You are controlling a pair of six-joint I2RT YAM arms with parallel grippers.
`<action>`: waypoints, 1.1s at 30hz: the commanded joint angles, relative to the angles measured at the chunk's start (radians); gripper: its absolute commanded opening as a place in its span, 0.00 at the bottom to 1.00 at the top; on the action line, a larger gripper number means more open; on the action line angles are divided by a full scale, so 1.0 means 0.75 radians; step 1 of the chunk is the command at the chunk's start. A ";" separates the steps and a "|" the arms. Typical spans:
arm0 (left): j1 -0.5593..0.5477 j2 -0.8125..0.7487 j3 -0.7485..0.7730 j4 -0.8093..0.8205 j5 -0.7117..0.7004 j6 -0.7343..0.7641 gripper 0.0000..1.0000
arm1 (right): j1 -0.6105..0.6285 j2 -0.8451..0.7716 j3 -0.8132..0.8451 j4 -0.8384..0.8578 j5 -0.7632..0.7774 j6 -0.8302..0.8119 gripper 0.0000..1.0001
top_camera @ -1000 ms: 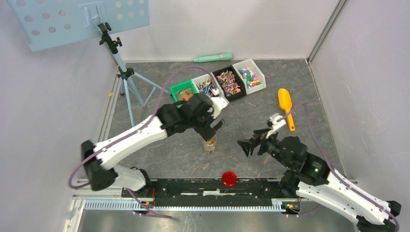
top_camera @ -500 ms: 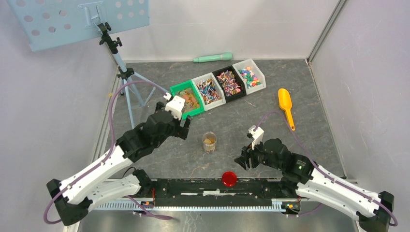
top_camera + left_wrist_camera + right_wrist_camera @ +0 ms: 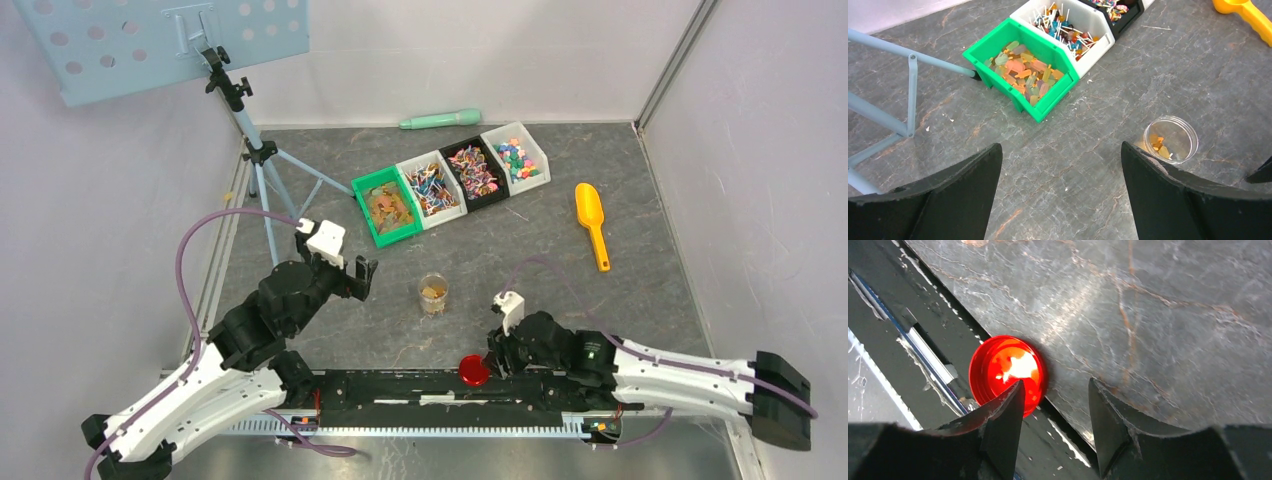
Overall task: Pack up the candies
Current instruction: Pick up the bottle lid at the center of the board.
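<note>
The right gripper [image 3: 1056, 386], jaws narrow and empty, is hovering by the lid [image 3: 1004, 362] at the table's [image 3: 1173, 315] near edge; the left gripper [image 3: 1060, 148] is gaping wide.

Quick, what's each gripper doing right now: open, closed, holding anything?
Left gripper: open wide, empty.
Right gripper: open, holding nothing; small red round lid beside one finger.

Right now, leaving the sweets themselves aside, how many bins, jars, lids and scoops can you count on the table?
Bins: 4 (green bin, white bin, black bin, second white bin)
Jars: 1 (clear jar)
Lids: 1 (red lid)
Scoops: 1 (yellow scoop)
Total: 7
</note>
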 commanded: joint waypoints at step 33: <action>0.000 -0.072 0.267 -0.357 0.112 -0.253 0.75 | 0.346 0.554 0.446 -0.089 0.460 0.037 0.00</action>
